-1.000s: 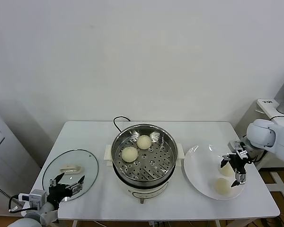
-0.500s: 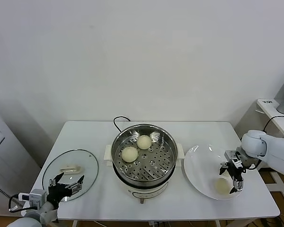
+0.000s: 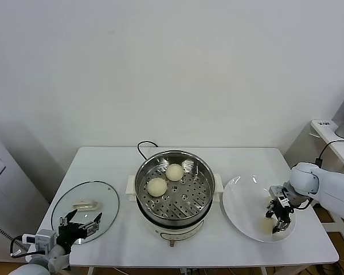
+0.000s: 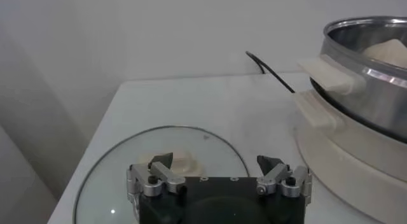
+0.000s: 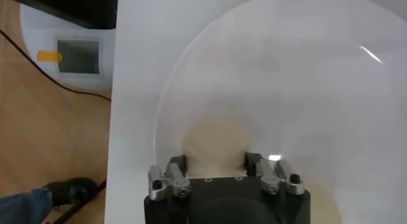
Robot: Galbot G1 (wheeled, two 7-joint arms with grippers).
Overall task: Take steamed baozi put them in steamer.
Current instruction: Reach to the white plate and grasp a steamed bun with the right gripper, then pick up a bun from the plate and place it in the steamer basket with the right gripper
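Halfway mark: two baozi (image 3: 166, 179) sit on perforated tray inside steamer (image 3: 174, 189), mid-surface (image 3: 235, 246). Two more remain on plate (image 3: 241, 197) at robot's right. Right hand (image 3: 278, 213) low over plate, fingers spread either side of one baozi (image 5: 215, 141), not yet clamped by the look of it. Left hand (image 4: 217, 181) idle, released, near glass lid (image 3: 85, 203). Judged remaining: two transfers.

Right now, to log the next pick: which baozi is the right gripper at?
The near baozi on the plate: the right gripper straddles this bun. Another lies farther from the table's front edge; two sit in the steamer.
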